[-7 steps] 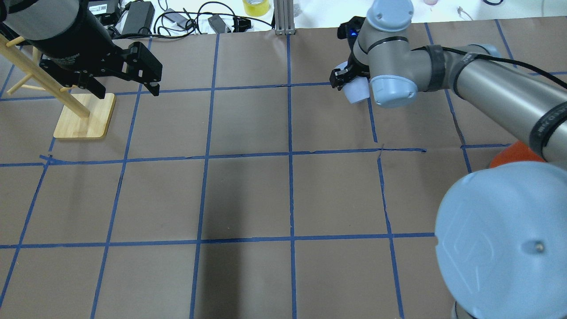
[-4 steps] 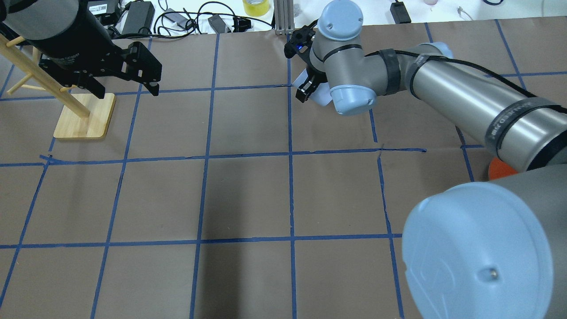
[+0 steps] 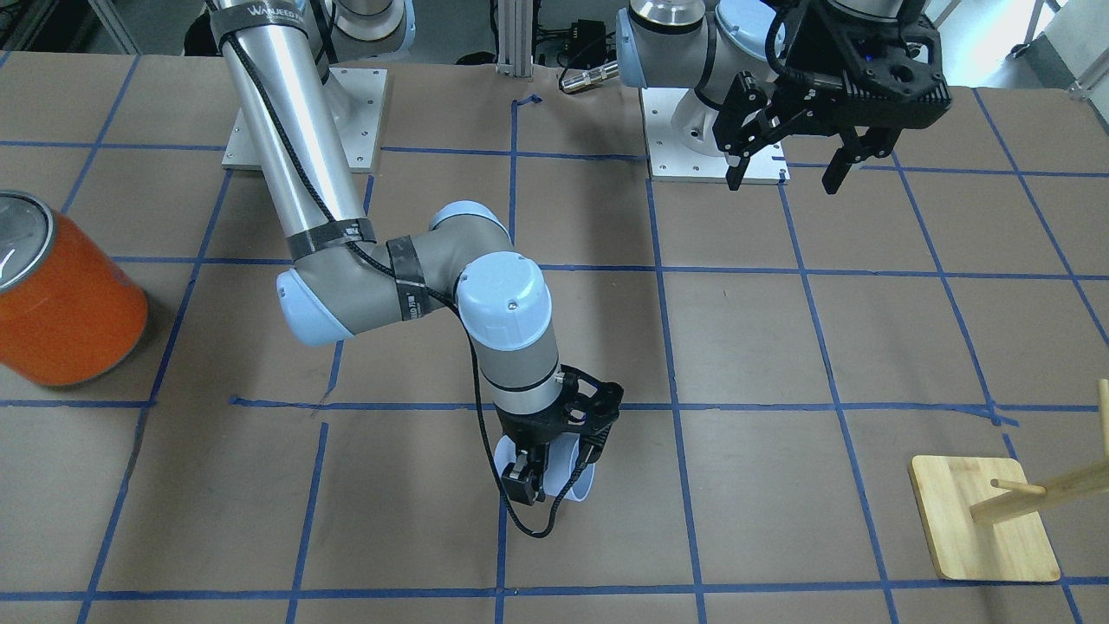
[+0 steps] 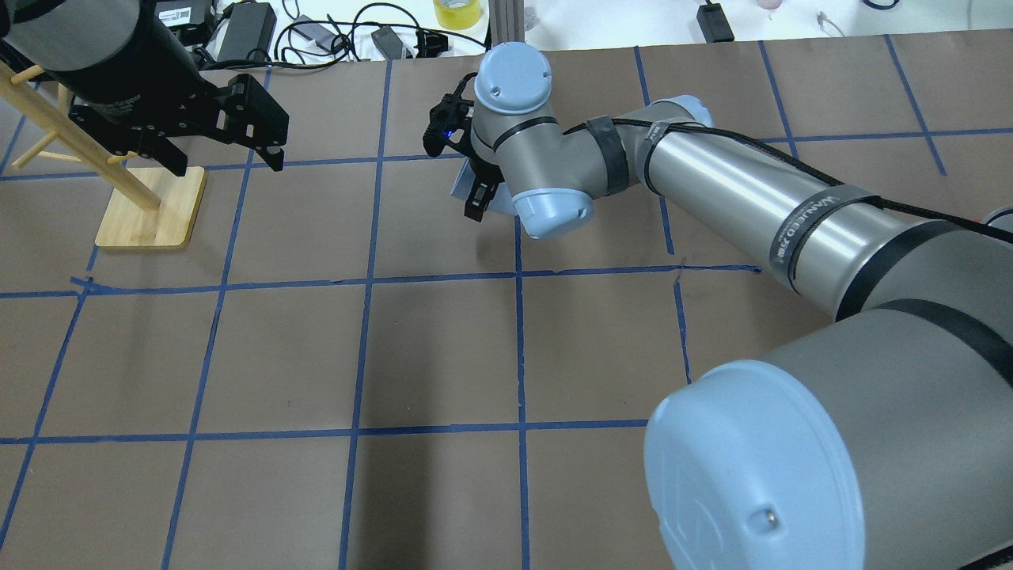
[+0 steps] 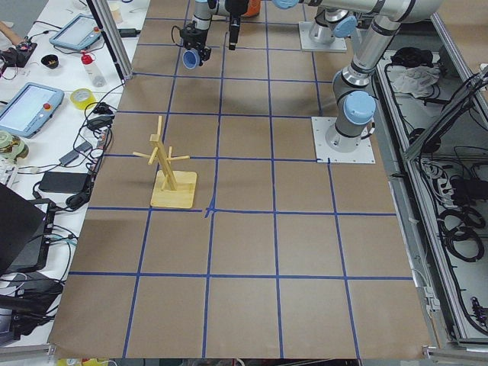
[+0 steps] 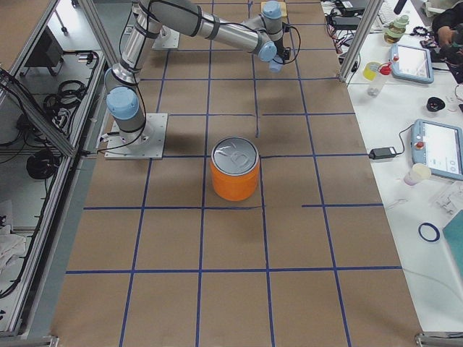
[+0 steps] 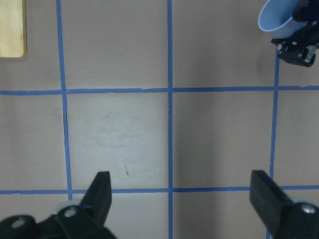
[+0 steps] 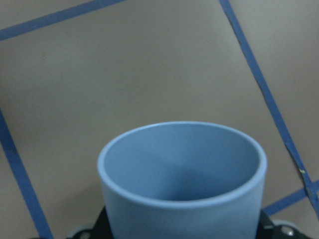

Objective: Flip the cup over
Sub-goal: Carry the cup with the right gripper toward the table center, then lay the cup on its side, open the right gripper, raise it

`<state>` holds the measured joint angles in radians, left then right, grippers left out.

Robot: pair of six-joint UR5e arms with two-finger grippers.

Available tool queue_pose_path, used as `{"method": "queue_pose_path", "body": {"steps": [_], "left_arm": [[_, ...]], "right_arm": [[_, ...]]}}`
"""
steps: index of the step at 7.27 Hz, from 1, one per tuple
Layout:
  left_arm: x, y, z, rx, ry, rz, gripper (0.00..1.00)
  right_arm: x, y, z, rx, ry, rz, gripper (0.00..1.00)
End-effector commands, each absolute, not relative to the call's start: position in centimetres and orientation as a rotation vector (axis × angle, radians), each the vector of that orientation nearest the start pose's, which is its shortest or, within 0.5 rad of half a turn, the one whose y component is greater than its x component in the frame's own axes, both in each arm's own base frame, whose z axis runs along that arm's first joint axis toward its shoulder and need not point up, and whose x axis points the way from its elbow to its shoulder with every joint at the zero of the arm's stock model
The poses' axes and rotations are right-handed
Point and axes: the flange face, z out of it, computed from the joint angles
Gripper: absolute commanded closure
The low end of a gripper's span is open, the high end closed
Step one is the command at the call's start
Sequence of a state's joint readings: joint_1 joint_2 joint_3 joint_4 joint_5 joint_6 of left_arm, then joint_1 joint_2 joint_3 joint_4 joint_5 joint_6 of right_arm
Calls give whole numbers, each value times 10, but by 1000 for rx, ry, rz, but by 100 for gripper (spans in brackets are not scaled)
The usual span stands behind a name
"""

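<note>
Motion since earlier frames: right arm has swung its wrist leftward along the far row of squares, carrying the cup (image 8: 182,169) from right of the centre tape line to just left of it. Left arm is unchanged.
Right gripper (image 3: 554,468): jaws closed on the cup wall, fingers pointing down at the table (image 4: 443,356).
Cup location: held in the right gripper, far centre of the table. Whether it touches the paper cannot be told.
Cup attitude: tilted, with the bluish interior and full rim facing the wrist camera. The mouth is neither straight up nor straight down.
Reason for hold: a side grip on the wall leaves the rim and base free, so wrist rotation alone can likely invert the cup.
Task stage (judgement): transport or mid-rotation; set-down not yet done.
Left gripper (image 4: 229,154): jaws wide apart, holding nothing, parked high over bare table beside the wooden rack (image 4: 150,210), well apart from the cup.
Surface: brown paper covering marked into squares by blue tape, flat and matte.
Other object: orange can (image 3: 65,303) stands upright at the right side, well apart from the cup.
Room: cables and power bricks (image 4: 245,28) lie beyond the far edge. A bench with tablets runs along the table's far edge.
</note>
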<state>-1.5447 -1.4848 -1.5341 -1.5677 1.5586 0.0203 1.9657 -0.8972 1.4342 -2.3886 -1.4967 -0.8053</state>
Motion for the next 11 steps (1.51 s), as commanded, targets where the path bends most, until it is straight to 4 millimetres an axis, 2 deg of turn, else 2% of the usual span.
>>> {"method": "queue_pose_path", "body": {"steps": [1,3,5,6,7,8,9,10,11], "left_arm": [[-122,-467,547,-9,3143,-196,0],[-122,-467,547,-6,3143,-196,0],[-122,-467,547,-6,3145,-196,0],[-122,-467,547,-6,3145,-196,0],[-122,-467,547,-8,3145,-196,0],[-122,-467,548,-6,3143,-198,0],[-122,-467,548,-6,3143,-198,0],[-122,-467,548,-8,3145,-198,0],[-122,-467,548,-11,3143,-198,0]], "right_arm": [[444,-599,212,-1850,2474,-422,68],[455,-596,201,-1932,2418,-406,53],[456,-594,202,-1948,2403,-405,0],[455,-594,204,-1948,2403,-400,0],[453,-593,219,-1939,2415,-418,0],[449,-587,250,-1923,2440,-418,0],[438,-580,283,-1816,2574,-426,0],[423,-574,298,-1685,2730,-362,0],[403,-568,312,-1469,2862,-289,0]]}}
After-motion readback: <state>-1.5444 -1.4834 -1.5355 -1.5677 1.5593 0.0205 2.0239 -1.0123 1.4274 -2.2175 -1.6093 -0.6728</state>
